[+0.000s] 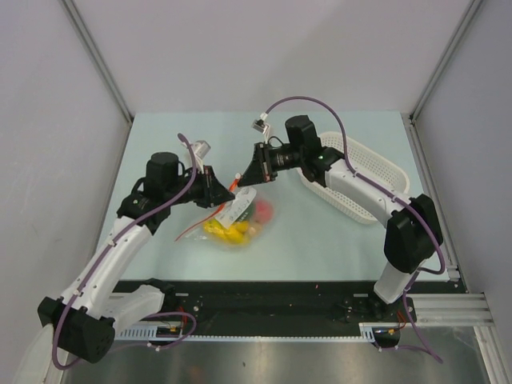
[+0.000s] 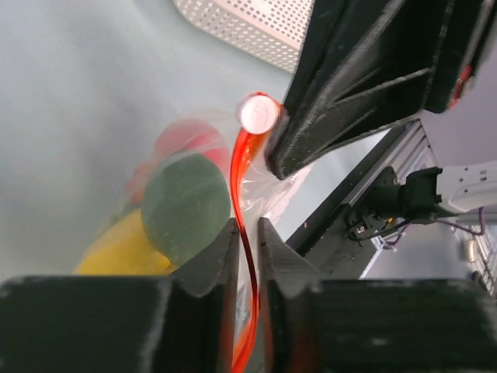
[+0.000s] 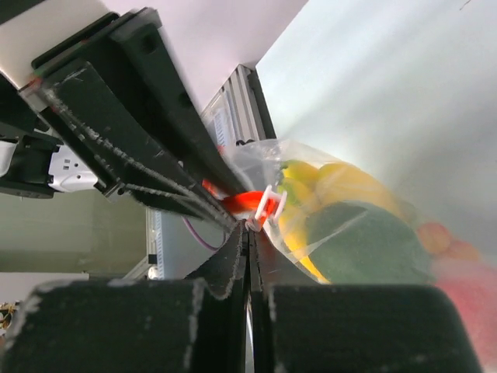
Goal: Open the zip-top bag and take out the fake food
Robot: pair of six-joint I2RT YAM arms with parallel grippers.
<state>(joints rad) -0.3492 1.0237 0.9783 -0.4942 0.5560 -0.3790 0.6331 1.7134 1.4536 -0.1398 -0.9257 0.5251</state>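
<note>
Bag (image 1: pixel 237 218) is sitting mid-table (image 1: pixel 320 240), btwn the two grippers, w/ its mouth pulled up toward them. Toy food (image 1: pixel 230 230) is all lying inside the bag: yellow pieces (image 3: pixel 342 183), a dark green veg (image 2: pixel 186 206) and a red piece (image 1: pixel 262 210) showing thru the clear plastic. Left gripper (image 2: pixel 247 227) is pinching shut on the red zip strip (image 2: pixel 242 167), which is running up btwn its fingers. Right gripper (image 3: pixel 250 233) is pressing its fingers together on the bag's mouth, right by the white slider (image 3: pixel 268 206). White basket (image 1: pixel 360 180) is lying on the right side, partly under the right arm, well apart from the bag.
</note>
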